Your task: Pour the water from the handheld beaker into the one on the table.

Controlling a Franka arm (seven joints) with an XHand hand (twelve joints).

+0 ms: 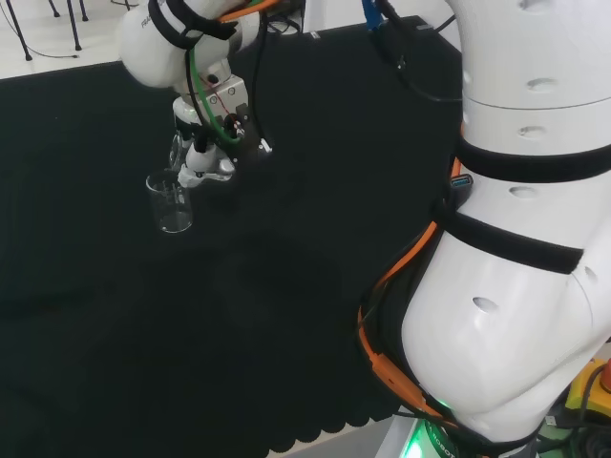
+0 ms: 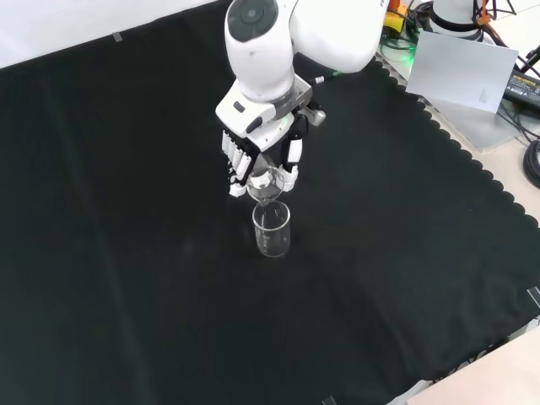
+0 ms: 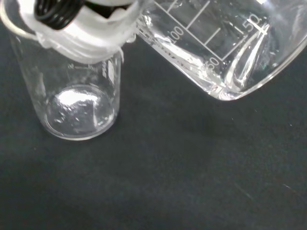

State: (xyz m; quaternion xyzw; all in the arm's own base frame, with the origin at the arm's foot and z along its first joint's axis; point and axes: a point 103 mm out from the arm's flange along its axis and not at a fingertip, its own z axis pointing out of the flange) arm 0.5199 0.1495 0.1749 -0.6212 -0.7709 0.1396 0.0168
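A clear glass beaker stands upright on the black cloth. Directly above it the hand is shut on a second clear beaker, which is tipped steeply with its mouth toward the standing one's rim. In the wrist view the held beaker's graduated wall is close and large, with a little liquid pooled in its lowest corner. The standing beaker's bottom glints wet, though I cannot tell its level. A blurred white part of the hand overlaps its rim.
Black cloth spreads wide on every side of the two beakers. The arm's big white links stand at the head view's right. A grey board and cables lie off the bench at the front view's upper right.
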